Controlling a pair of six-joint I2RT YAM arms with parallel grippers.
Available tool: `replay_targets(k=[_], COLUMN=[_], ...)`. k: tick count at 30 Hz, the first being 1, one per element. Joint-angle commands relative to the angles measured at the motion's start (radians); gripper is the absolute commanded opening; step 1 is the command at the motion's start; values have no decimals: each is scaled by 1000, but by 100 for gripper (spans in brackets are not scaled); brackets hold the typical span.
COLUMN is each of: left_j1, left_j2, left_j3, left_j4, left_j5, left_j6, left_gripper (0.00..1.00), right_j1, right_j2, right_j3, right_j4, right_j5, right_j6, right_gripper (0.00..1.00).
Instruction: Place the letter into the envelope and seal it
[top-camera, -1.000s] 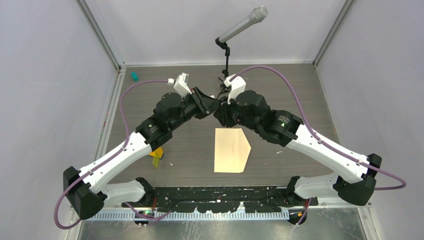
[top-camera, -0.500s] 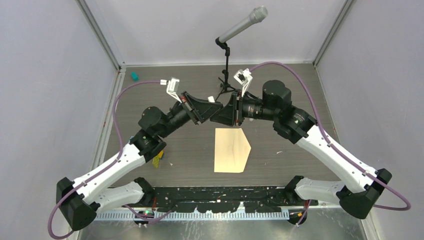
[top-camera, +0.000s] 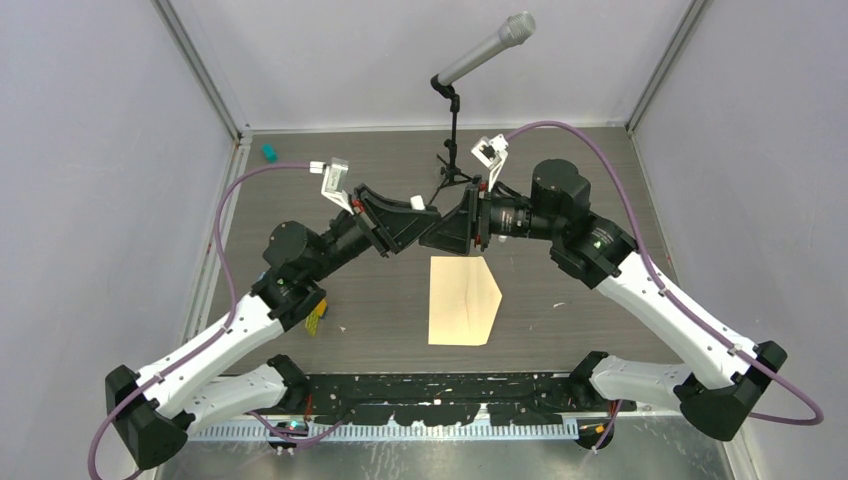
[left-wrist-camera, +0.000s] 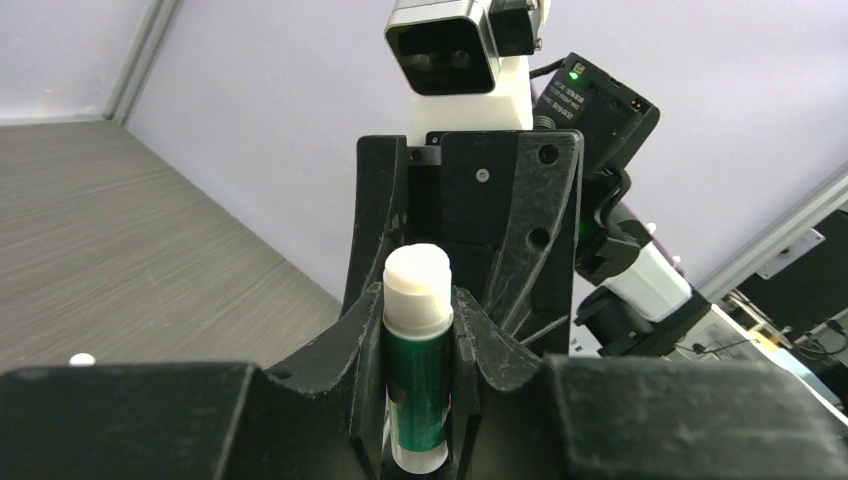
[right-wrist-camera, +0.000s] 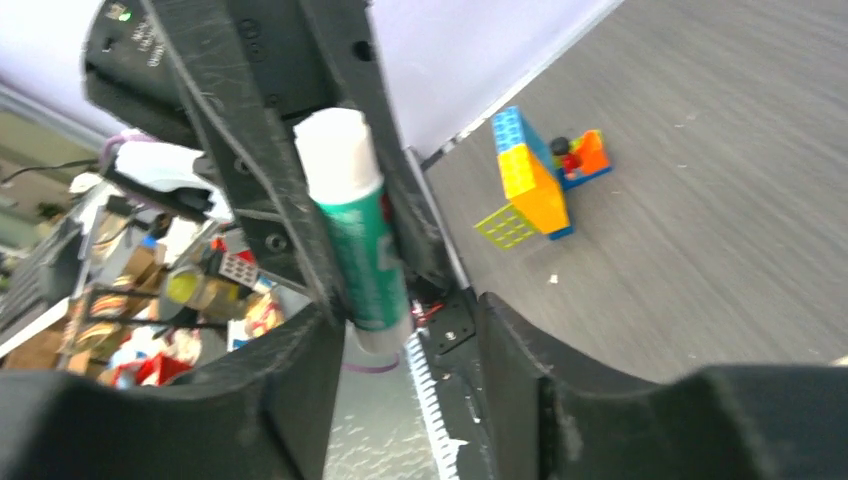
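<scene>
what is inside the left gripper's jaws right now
A green glue stick, white top up, is clamped in the left gripper. Its fingers cover the stick's sides where they press, so the label cannot be read.

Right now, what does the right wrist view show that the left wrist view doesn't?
Only right wrist: the yellow, blue and orange toy-brick model on the grey wood-grain table. Only left wrist: the white camera on the right wrist and a green light on that arm. Both: the green glue stick with a white tip, clamped in the left gripper, the open right gripper facing it, and the table.
</scene>
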Motion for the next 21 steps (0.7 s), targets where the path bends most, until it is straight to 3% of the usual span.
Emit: replay_targets(k=[1,6,9,15,21], left_j1=[-4,-4,-4,-4,-4], left_j2=[-40,-18,9,67,94], left_j3=[53,119,163,196,206], left_j4=[-83,-283,-420,-510,-541], left_j5=[-75,-269,-388,-442,-457], left_j6=[65,-7,-99,-231,-270], left_gripper=[0,0,0,0,0], right_j1=[-10,72,175,304,355], right_j2=[-60,-81,-77,-48,47], right_j3=[40,41,41,23,86], right_j4=[-73,-131,-152,-116,-165], right_j5=[158,393,615,933,1063], right_j6=[-21,-89,-158,-239,-299], right_gripper=[63,67,67,63,59])
